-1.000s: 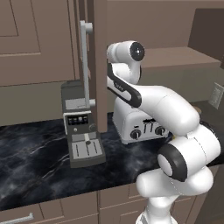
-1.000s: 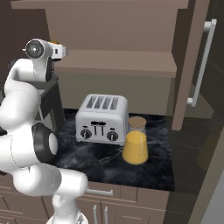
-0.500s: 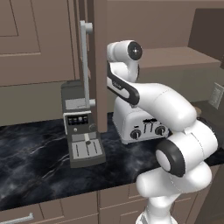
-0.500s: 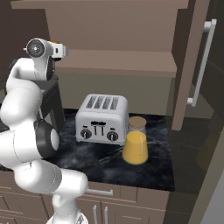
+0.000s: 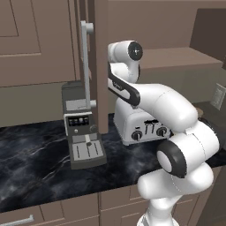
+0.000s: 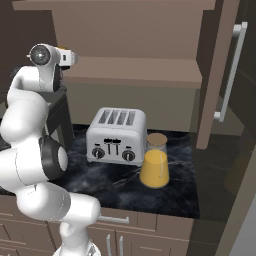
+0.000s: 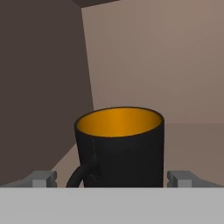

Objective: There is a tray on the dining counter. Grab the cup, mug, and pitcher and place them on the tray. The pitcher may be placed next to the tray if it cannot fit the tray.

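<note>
Mug (image 7: 119,146), black with an orange inside, stands upright on the cabinet shelf (image 7: 192,144) near its back corner, handle turned toward the camera. Gripper (image 7: 113,178) is spread wide, one fingertip (image 7: 43,177) on each side of the mug, neither touching it. Pitcher (image 6: 154,162) of orange liquid with a tan lid sits on the black marble counter (image 6: 165,195) just beside the toaster (image 6: 116,136), toward the counter's front edge. Coffee machine (image 5: 83,128) stands further along the counter
</note>
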You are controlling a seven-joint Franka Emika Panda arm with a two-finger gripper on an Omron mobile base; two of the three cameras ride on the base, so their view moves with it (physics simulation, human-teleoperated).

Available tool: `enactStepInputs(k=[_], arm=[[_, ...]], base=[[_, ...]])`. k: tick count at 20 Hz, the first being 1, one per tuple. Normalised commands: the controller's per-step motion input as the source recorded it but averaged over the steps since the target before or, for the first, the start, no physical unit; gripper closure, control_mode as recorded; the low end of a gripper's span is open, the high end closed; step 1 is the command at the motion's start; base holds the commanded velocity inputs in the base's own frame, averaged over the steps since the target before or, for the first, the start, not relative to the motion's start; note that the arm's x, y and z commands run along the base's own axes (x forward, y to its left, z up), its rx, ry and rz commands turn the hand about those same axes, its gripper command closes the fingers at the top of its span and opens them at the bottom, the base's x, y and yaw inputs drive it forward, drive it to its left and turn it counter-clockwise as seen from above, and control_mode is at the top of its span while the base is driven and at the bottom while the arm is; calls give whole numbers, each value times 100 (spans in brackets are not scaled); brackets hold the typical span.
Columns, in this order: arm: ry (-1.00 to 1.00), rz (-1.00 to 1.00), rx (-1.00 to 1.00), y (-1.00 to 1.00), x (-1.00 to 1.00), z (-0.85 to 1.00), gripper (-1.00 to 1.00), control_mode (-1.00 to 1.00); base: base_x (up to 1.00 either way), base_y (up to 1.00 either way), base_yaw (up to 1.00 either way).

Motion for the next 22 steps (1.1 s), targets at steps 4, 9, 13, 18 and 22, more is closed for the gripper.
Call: enactStepInputs(k=[4,9,13,18,22], arm=[[0,0,0,0,0,0,-100,-100],[0,0,0,0,0,0,-100,-100],[0,0,0,0,0,0,100,-100],[0,0,0,0,0,0,100,-100],[0,0,0,0,0,0,100,-100]], base=[[0,0,0],[0,0,0],[0,0,0],[0,0,0],[0,0,0]])
